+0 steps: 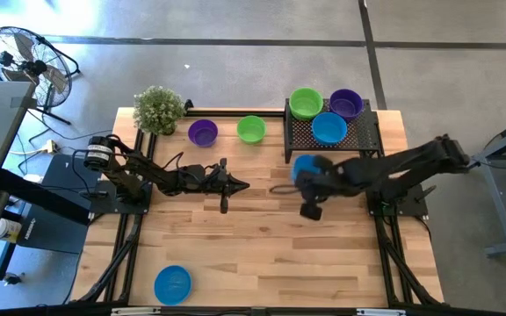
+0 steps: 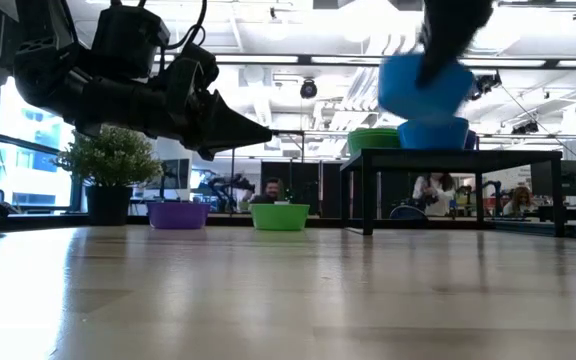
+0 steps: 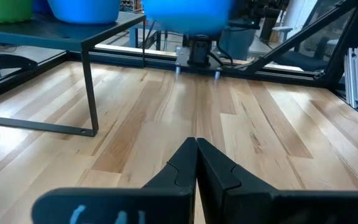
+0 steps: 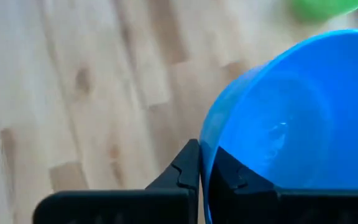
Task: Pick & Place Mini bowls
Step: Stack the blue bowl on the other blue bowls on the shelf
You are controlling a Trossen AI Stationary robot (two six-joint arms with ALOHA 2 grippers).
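My right gripper (image 4: 204, 149) is shut on a blue mini bowl (image 4: 291, 112), held in the air just in front of the black mesh rack (image 1: 332, 145); the low view shows this bowl (image 2: 426, 85) higher than the rack top. A green (image 1: 306, 103), a purple (image 1: 346, 103) and a blue bowl (image 1: 329, 128) stand on the rack. On the table sit a purple bowl (image 1: 203, 132), a green bowl (image 1: 251, 129) and a blue bowl (image 1: 172, 283). My left gripper (image 1: 240, 184) hovers shut over the table's middle. My right gripper pinches the blue bowl's rim (image 4: 207, 163) with one finger inside the bowl and the other outside its wall. The bowl is lifted clear of the table and the rack, and hangs tilted from the fingers.
A small potted plant (image 1: 158, 109) stands at the far left corner. The rack's thin legs (image 3: 91, 93) stand on the wood near the held bowl. Bare wood lies between the two arms and toward the near edge. People sit in the room beyond the table.
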